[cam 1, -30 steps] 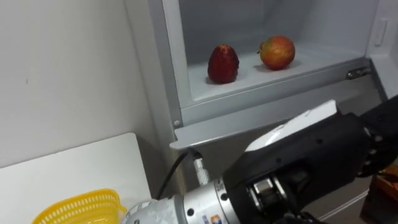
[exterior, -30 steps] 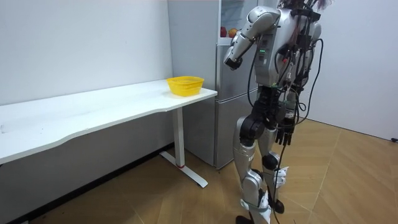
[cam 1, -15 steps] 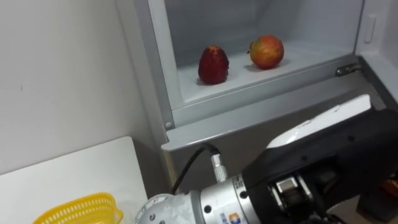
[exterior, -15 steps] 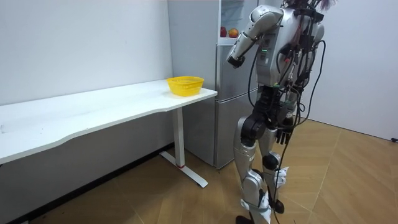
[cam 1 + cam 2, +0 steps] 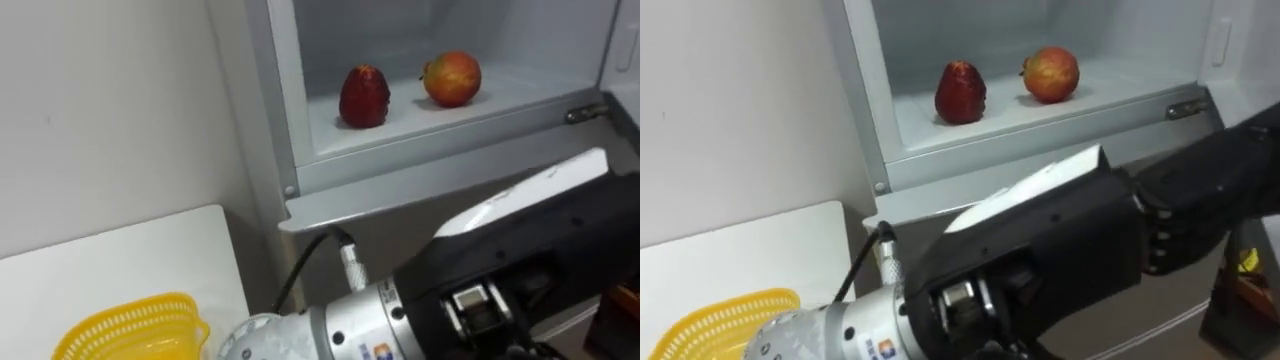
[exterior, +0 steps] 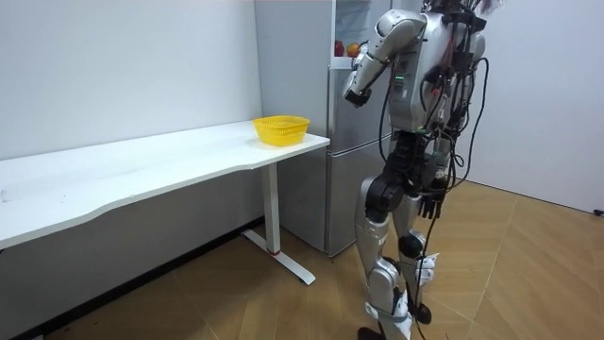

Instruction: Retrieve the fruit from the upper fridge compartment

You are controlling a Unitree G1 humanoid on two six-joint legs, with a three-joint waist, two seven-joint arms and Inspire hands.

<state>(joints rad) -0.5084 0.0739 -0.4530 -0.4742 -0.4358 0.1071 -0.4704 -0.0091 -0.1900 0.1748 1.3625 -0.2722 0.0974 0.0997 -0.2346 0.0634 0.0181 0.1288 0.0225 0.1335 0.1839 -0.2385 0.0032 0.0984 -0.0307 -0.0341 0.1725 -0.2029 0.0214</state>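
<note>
The upper fridge compartment [image 5: 300, 150] stands open in front of me. On its white shelf a dark red fruit [image 5: 364, 96] sits left of a red and yellow apple [image 5: 452, 78]. My left hand [image 5: 1160, 220] is raised below and in front of the shelf edge, its fingers relaxed toward the right and holding nothing. It does not touch either fruit. In the room view I stand facing the fridge [image 6: 349, 142] with the left hand [image 6: 355, 87] lifted near the compartment. My right hand [image 6: 436, 196] hangs by my hip with loose fingers.
A yellow basket [image 5: 130, 325] stands on the corner of the white table [image 6: 142, 170] left of the fridge. The fridge door hinge [image 5: 585, 113] sticks out at the shelf's right end. A white wall runs behind the table.
The eye view has shifted slightly, so the fruits sit a little higher and further right than half a second ago. My left hand stays raised near the shelf. The fruits have not moved.
</note>
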